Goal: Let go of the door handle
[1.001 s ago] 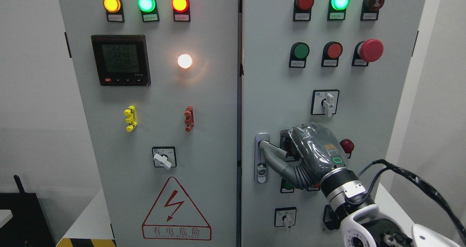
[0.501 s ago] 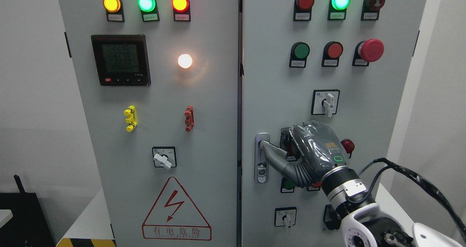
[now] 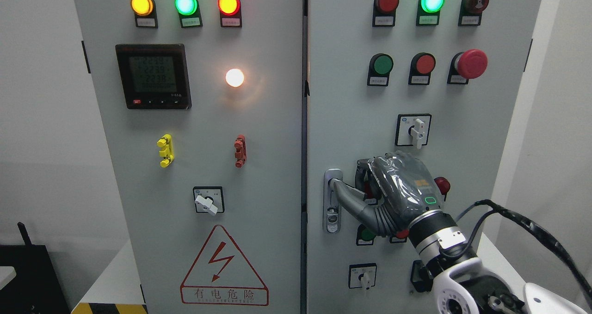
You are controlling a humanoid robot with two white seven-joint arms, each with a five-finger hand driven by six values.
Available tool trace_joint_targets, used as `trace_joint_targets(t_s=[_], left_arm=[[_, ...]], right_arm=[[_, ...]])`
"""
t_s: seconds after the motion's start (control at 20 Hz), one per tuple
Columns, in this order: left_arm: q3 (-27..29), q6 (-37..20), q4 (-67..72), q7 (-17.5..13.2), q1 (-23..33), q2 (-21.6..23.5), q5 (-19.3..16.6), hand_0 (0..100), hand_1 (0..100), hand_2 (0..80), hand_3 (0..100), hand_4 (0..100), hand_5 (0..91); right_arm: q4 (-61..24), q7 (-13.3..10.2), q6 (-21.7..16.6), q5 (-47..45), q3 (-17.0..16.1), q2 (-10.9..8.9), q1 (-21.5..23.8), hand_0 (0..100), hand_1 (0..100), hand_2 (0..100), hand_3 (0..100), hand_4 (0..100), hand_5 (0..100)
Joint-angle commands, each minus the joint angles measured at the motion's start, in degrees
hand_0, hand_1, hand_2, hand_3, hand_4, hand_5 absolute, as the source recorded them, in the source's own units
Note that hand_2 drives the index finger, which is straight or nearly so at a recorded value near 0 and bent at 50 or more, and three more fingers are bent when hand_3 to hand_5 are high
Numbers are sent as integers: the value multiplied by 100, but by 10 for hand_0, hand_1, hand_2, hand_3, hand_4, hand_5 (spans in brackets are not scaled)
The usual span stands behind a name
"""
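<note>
Head view shows the right hand (image 3: 397,191) at the door handle (image 3: 332,200), which sits near the left edge of the cabinet's right door (image 3: 499,133). Its thumb (image 3: 354,203) touches the lever, the other fingers curled behind; a firm clamp I cannot confirm. Letting go looks not yet done. The warning triangle (image 3: 224,267) at the left door's bottom edge reads 有电危险; the small button labels are illegible.

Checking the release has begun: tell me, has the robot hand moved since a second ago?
Yes, slightly: the right robot hand has crept upward toward the white rotary switch, thumb still at the door handle.
</note>
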Motion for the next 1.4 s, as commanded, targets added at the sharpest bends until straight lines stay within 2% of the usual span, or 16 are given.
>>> trace_joint_targets(t_s=[0.0,0.9,1.15,1.35], left_arm=[[0,3,-176,5,0,0,-3,120,389,0,0,0,0],[0,3,-176,5,0,0,6,120,389,0,0,0,0],[0,3,-176,5,0,0,-3,120,389,0,0,0,0],[0,3,-176,5,0,0,6,120,389,0,0,0,0]], right_arm=[[10,-13,0,17,-36,17,-2,452,167,672,1000,1000,1000],[28,-127,-8,52,-159,228,-46,453,165,630,1000,1000,1000],[28,-302,-61,157,-159,325,-28,453,166,631,1000,1000,1000],[19,-355,-219,272,-176,351,7,454,165,632,1000,1000,1000]])
